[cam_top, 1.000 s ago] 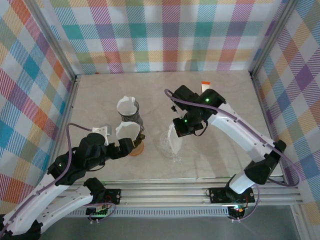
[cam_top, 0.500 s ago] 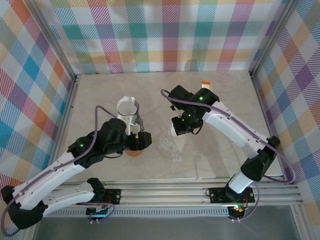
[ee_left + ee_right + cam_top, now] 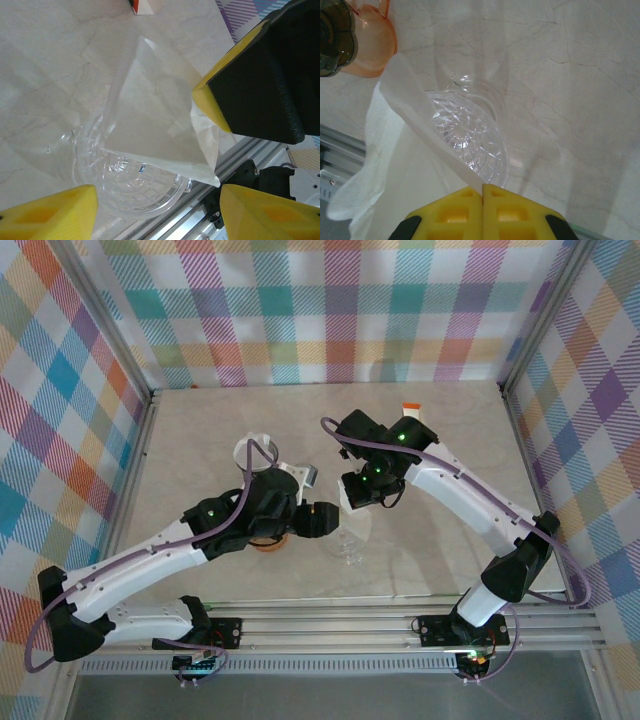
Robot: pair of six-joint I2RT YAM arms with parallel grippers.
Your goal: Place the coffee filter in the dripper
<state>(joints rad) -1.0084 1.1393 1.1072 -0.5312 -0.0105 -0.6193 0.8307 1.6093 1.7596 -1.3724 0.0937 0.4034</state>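
Observation:
The clear glass dripper (image 3: 352,543) stands on the table near the front middle. The white coffee filter (image 3: 349,514) hangs tilted just above it, and my right gripper (image 3: 354,498) is shut on its upper edge. In the right wrist view the filter (image 3: 400,145) runs from the closed right gripper (image 3: 482,188) across the dripper (image 3: 470,135). My left gripper (image 3: 326,521) is at the dripper's left side. In the left wrist view the left gripper (image 3: 157,200) is open. The dripper's rim (image 3: 130,185) and the filter's lower corner (image 3: 212,177) lie beyond its fingertips without touching them.
An orange cup (image 3: 268,541) sits just left of the dripper, under my left arm. A dark holder with white filters (image 3: 256,455) stands behind it. A small orange-and-white item (image 3: 412,407) lies at the back right. The aluminium rail (image 3: 330,618) borders the front edge.
My left arm has swung right from beside the orange cup to the dripper, and its jaws have narrowed. The right gripper still holds the filter over the dripper, barely moved.

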